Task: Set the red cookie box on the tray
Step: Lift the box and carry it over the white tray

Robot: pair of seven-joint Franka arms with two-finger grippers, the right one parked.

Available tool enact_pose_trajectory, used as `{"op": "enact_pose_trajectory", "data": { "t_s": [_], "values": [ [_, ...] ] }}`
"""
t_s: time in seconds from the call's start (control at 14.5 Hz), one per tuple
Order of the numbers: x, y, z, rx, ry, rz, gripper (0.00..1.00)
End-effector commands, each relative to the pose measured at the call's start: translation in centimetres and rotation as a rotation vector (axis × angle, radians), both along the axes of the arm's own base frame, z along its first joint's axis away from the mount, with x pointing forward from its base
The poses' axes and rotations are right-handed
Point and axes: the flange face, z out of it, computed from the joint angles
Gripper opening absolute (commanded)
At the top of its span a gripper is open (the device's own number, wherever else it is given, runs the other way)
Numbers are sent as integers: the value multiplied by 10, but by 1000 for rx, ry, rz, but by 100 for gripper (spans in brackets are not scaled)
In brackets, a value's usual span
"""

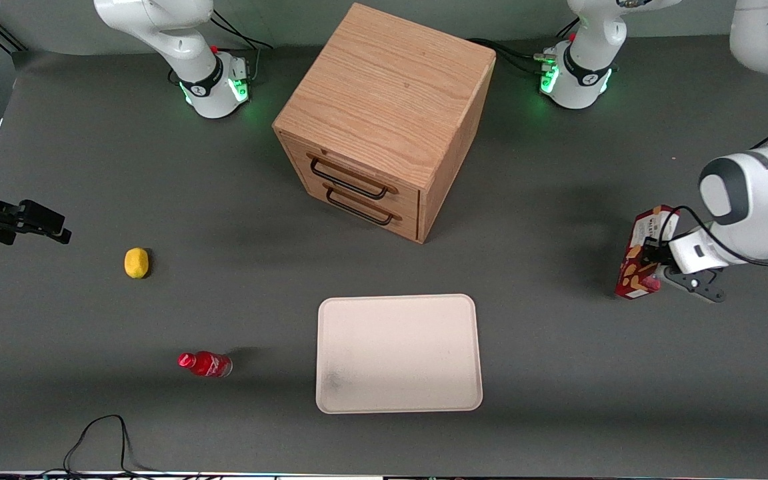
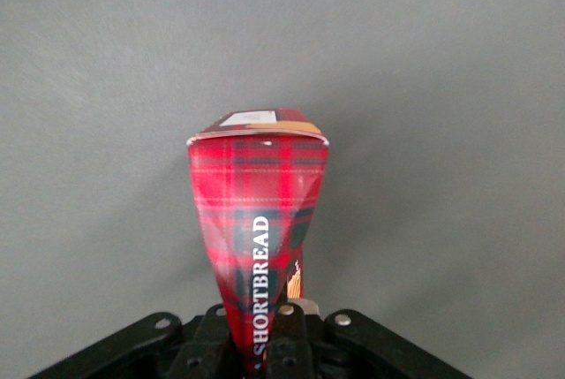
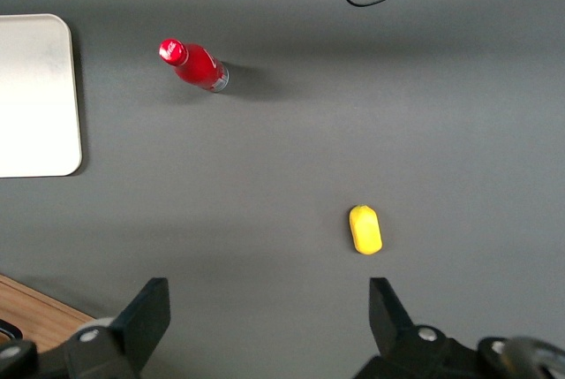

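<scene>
Front view: grey table with a wooden two-drawer cabinet (image 1: pixel 386 120) standing farther from the camera than the tray.
Red cookie box (image 1: pixel 639 253): held up off the table toward the working arm's end, well apart from the tray, white panel uppermost.
Gripper (image 1: pixel 654 261): clenched on the red cookie box; the wrist view shows the tartan box (image 2: pixel 258 238) rising from between the black fingers (image 2: pixel 212 330), "SHORTBREAD" printed along it.
Tray (image 1: pixel 399 408): flat on the table in front of the cabinet's drawers, a grey smudge in one near corner.
Yellow lemon (image 1: pixel 136 262): toward the parked arm's end.
Small red bottle (image 1: pixel 205 364): beside the tray, nearer the camera than the lemon.
</scene>
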Motion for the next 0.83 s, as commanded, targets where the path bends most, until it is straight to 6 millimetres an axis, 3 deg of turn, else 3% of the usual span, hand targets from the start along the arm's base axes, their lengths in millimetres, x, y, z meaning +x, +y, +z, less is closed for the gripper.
{"op": "enact_pose_trajectory", "data": {
  "t_s": [0.0,0.21,0.35,0.42,0.55,0.76],
  "values": [
    [20,-6,88,-12,27,37,0],
    [35,-13,178,-12,50,68,0],
    [36,-23,228,25,45,49,0],
    [36,-26,244,39,38,41,0],
    [39,-36,260,43,17,38,0],
    [53,-82,262,52,7,88,0]
  ]
}}
